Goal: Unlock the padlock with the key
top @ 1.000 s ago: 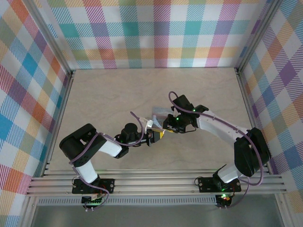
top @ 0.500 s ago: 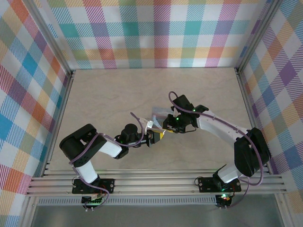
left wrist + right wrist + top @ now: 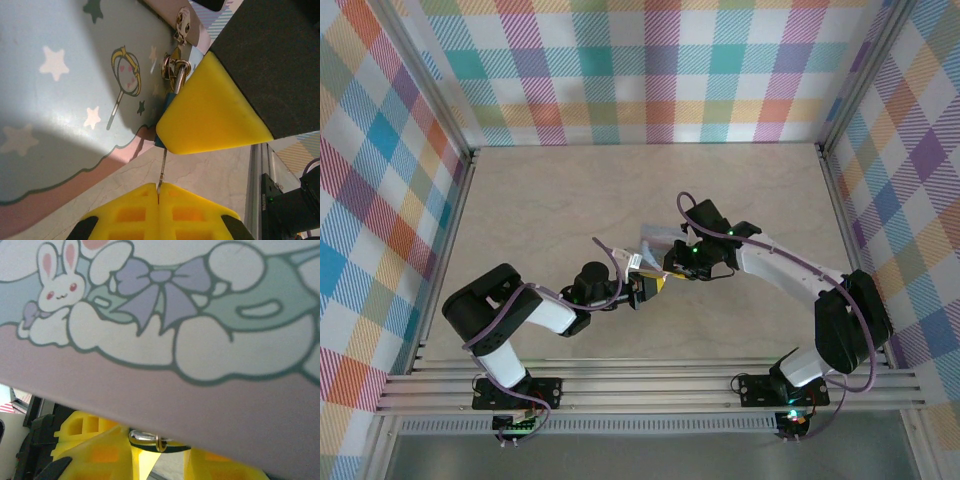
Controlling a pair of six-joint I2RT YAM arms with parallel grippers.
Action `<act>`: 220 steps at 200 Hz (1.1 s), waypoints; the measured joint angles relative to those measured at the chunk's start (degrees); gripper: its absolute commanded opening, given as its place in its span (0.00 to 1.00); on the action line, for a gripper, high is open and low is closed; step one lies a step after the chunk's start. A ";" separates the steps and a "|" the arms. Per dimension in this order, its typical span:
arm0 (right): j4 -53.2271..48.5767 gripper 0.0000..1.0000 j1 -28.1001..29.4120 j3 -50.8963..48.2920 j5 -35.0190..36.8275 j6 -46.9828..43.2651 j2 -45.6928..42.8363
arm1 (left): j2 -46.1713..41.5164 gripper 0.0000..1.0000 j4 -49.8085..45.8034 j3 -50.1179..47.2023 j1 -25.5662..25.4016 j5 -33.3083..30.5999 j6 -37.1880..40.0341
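In the left wrist view my left gripper is shut on the key, a thin pale blade running up from between the yellow pads. The blade's far end meets the blue body of the padlock, whose silver shackle hangs from the tin box's latch. One yellow finger of my right gripper covers most of the padlock's body. In the right wrist view the shackle sits between the yellow fingers of my right gripper, which is shut on the padlock. From above, both grippers meet at mid-table.
The pale blue cartoon-printed tin box stands right behind the padlock and looms over the right wrist camera. The beige tabletop is ringed by plaid walls, with an aluminium rail along the near edge.
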 measured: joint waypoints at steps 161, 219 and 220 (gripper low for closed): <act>1.16 0.00 -1.18 0.00 -4.39 3.15 -0.02 | -5.79 0.00 -4.13 -1.44 -6.05 -14.67 3.32; 1.16 0.00 -2.32 -0.20 -6.93 3.56 -0.31 | -6.80 0.00 -3.69 -2.29 -6.49 -15.96 4.55; 1.16 0.00 -2.34 -0.20 -6.93 3.56 -0.31 | -6.80 0.00 -3.63 -2.29 -6.51 -15.93 4.55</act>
